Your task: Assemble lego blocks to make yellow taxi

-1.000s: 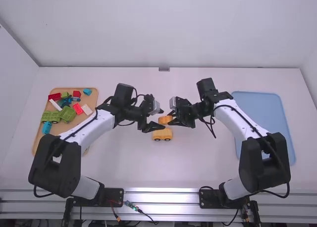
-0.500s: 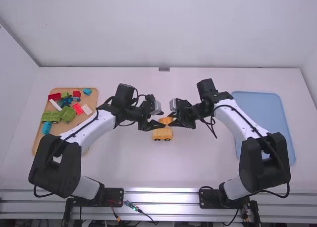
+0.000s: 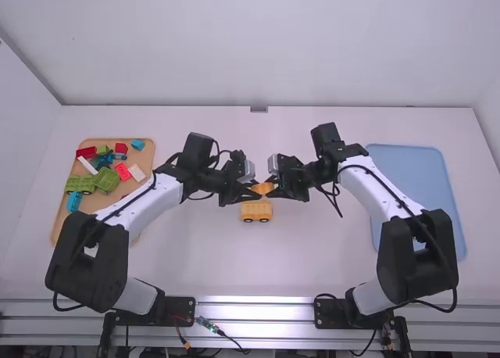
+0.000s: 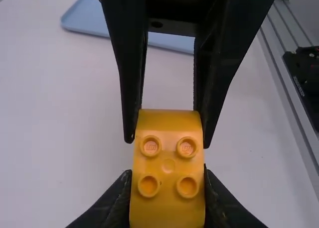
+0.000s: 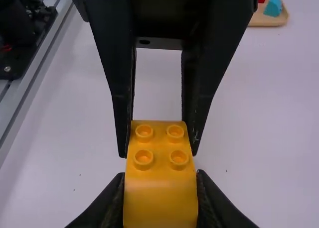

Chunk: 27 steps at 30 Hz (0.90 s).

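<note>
Yellow four-stud block (image 3: pixel 266 188) held above the white table (image 3: pixel 312 256), left gripper (image 3: pixel 256 190) and right gripper (image 3: pixel 272 189) each closed to its width, we see them gripping opposite ends, yellow wheeled base (image 3: pixel 256 212) near them on the table.

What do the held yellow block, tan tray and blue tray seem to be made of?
The yellow block: hard plastic with a soft sheen, judging by its moulded round studs. The tan tray: perhaps matte wood, from its colour alone. The blue tray: probably smooth plastic, given its even colour.
</note>
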Motion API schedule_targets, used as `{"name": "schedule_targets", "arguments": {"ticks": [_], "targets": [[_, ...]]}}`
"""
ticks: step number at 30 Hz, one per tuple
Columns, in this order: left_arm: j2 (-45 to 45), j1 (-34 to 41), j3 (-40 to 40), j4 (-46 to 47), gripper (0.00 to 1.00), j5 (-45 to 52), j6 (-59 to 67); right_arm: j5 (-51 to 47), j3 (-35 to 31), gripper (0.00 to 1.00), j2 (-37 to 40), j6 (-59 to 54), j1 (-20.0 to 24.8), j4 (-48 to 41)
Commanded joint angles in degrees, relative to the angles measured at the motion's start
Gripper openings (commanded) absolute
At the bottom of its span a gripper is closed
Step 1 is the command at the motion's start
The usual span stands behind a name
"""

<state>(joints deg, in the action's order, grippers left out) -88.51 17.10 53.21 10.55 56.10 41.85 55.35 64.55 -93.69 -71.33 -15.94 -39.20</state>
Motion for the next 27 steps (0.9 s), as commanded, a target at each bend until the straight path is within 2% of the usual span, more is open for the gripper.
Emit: {"name": "schedule_targets", "arguments": {"ticks": [1, 5, 7, 8, 9, 10, 11, 12, 13, 14, 20, 23, 27], "targets": [[-0.55, 0.15, 0.72, -0.57, 0.24, -0.07, -0.09, 1.88, 1.38, 0.0, 0.48, -0.5, -0.15, -0.7], [-0.55, 0.17, 0.72, -1.03, 0.2, -0.07, -0.09, 1.86, 1.38, 0.03, 0.48, -0.5, -0.15, -0.7], [-0.55, 0.17, 0.72, -1.05, 0.2, -0.07, -0.07, 1.86, 1.38, 0.07, 0.48, -0.5, -0.15, -0.7], [-0.55, 0.15, 0.72, -1.09, 0.2, -0.07, -0.11, 1.84, 1.4, 0.15, 0.48, -0.5, -0.15, -0.68], [-0.52, 0.15, 0.72, -1.07, 0.2, -0.07, -0.11, 1.84, 1.4, 0.17, 0.48, -0.5, -0.15, -0.68], [-0.55, 0.15, 0.72, -0.94, 0.18, -0.09, -0.09, 1.81, 1.38, 0.4, 0.48, -0.52, -0.15, -0.68], [-0.55, 0.15, 0.72, -0.98, 0.15, -0.09, -0.09, 1.84, 1.4, 0.7, 0.48, -0.52, -0.15, -0.68], [-0.52, 0.13, 0.72, -0.98, 0.11, -0.17, -0.02, 1.81, 1.4, 0.91, 0.48, -0.5, -0.17, -0.61], [-0.52, 0.11, 0.72, -1.05, 0.07, -0.33, 0.17, 1.77, 1.4, 0.99, 0.48, -0.48, -0.15, -0.46], [-0.52, 0.0, 0.74, -1.07, 0.02, -0.31, 0.55, 1.64, 1.4, 0.99, 0.48, -0.5, -0.09, -0.39], [-0.52, -3.34, 0.74, 1.11, 0.02, -1.86, 3.08, 2.14, 0.98, 0.99, 0.48, -0.5, 4.09, -2.62], [-0.52, -5.11, 0.74, 4.83, 0.02, -1.86, 8.52, 5.42, -1.95, 0.99, 0.48, -1.84, 6.32, -0.9], [-0.52, -7.45, 0.72, 11.15, 0.02, 0.24, 18.36, 10.23, -13.09, 0.99, 0.39, 1.18, 8.31, 15.28]]}}
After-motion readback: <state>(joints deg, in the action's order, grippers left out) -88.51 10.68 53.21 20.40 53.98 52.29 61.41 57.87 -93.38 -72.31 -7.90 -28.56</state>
